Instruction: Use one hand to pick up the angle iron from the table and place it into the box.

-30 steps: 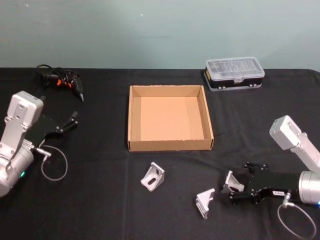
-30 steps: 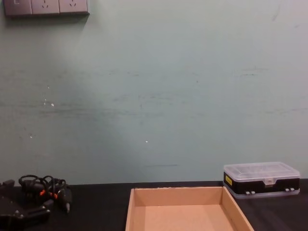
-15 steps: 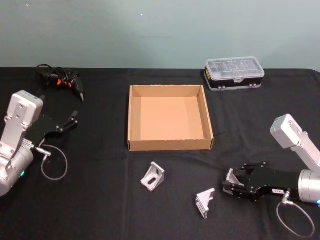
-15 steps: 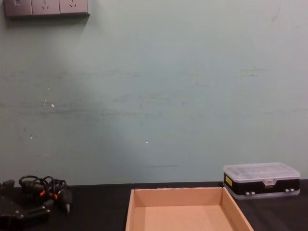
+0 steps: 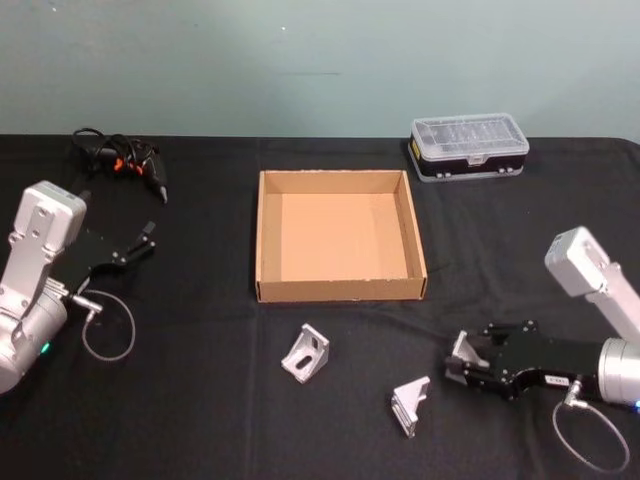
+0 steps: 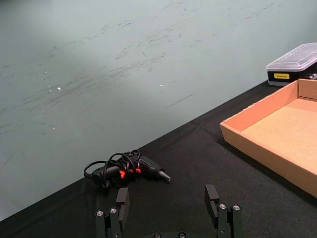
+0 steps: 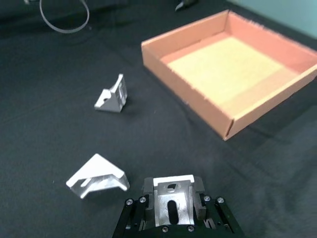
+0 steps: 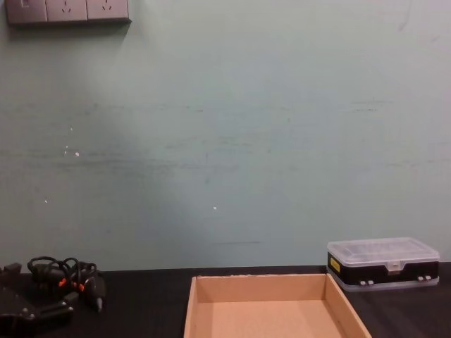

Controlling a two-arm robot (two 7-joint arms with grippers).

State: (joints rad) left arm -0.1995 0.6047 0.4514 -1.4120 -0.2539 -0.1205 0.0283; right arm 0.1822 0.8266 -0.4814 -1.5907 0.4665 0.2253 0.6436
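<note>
My right gripper is low over the black table, in front of and to the right of the box, and is shut on a silver angle iron. The right wrist view shows that angle iron clamped between the black fingers. Two more angle irons lie on the table: one just before the box's front wall, one nearer me. The tan box is empty. My left gripper is parked open at the table's left.
A clear-lidded plastic case stands behind the box on the right. A black tool with a coiled cable lies at the back left. A loose cable loop hangs by the left arm.
My right gripper's fingers closed around the angle iron and lifted it slightly. The left arm and the other two angle irons have stayed put.
</note>
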